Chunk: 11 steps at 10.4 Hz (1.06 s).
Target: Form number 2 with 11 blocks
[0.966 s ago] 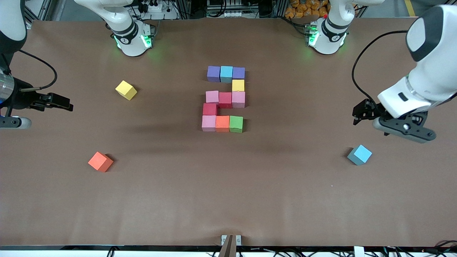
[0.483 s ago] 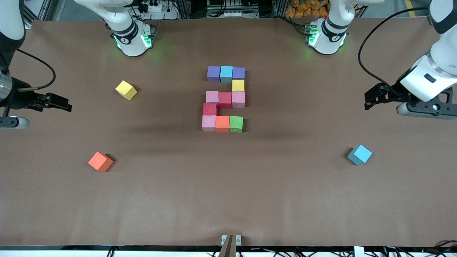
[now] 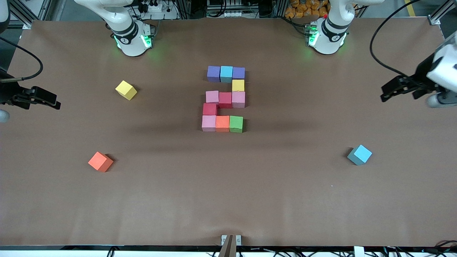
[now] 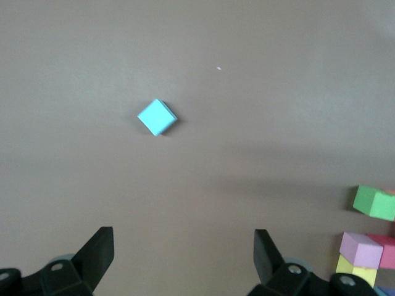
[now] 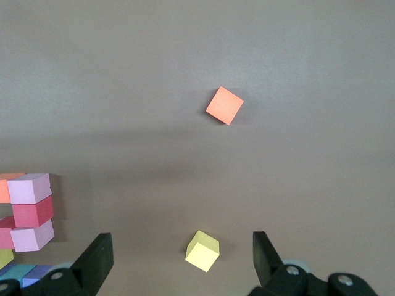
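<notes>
The number 2 (image 3: 225, 99) lies at mid-table, built of coloured blocks packed side by side: purple (image 3: 213, 73), sky-blue and purple in the row nearest the bases, pink (image 3: 209, 122), orange and green (image 3: 236, 124) in the row nearest the camera. My left gripper (image 3: 388, 92) hovers open and empty over the left arm's end of the table; in its wrist view (image 4: 184, 246) nothing is between the fingers. My right gripper (image 3: 53, 102) hovers open over the right arm's end. In its wrist view (image 5: 182, 245) a loose yellow cube (image 5: 203, 251) lies on the table far below.
Three loose cubes lie apart from the digit: a yellow one (image 3: 126, 89) and an orange one (image 3: 100, 161) toward the right arm's end, and a sky-blue one (image 3: 360, 154) toward the left arm's end. The table is covered in brown paper (image 3: 228, 192).
The left gripper has drawn back toward its end of the table and toward the bases. The right gripper has pulled slightly outward too. No block has moved.
</notes>
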### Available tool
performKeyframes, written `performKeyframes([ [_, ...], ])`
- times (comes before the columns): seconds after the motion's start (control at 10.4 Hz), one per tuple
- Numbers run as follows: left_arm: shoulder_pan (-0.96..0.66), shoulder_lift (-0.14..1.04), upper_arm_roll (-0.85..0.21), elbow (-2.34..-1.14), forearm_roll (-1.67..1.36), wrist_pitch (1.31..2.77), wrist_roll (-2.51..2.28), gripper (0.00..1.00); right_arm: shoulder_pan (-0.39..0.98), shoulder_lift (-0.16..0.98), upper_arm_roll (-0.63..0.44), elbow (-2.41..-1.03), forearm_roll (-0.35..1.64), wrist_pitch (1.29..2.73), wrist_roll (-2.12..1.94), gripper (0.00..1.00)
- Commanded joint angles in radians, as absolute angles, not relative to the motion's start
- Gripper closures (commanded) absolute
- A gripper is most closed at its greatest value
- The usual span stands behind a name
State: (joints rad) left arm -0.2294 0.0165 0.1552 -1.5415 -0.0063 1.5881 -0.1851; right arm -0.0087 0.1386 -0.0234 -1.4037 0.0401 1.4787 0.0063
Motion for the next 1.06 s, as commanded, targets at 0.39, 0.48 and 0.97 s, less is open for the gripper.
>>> performKeyframes([
  [0.39, -0.025, 0.02, -0.1, -1.522, 0.011, 1.531, -0.29, 0.0, -0.038, 0.138, -0.002, -1.393, 0.025, 1.462, 0.006, 0.0],
  [0.48, -0.023, 0.017, -0.094, -1.525, 0.012, 1.531, -0.288, 0.0, -0.038, 0.138, -0.002, -1.393, 0.025, 1.457, 0.006, 0.0],
  [0.97, -0.025, 0.006, -0.092, -1.52, 0.017, 1.531, -0.134, 0.0, -0.04, 0.14, -0.002, -1.393, 0.025, 1.457, 0.006, 0.0],
])
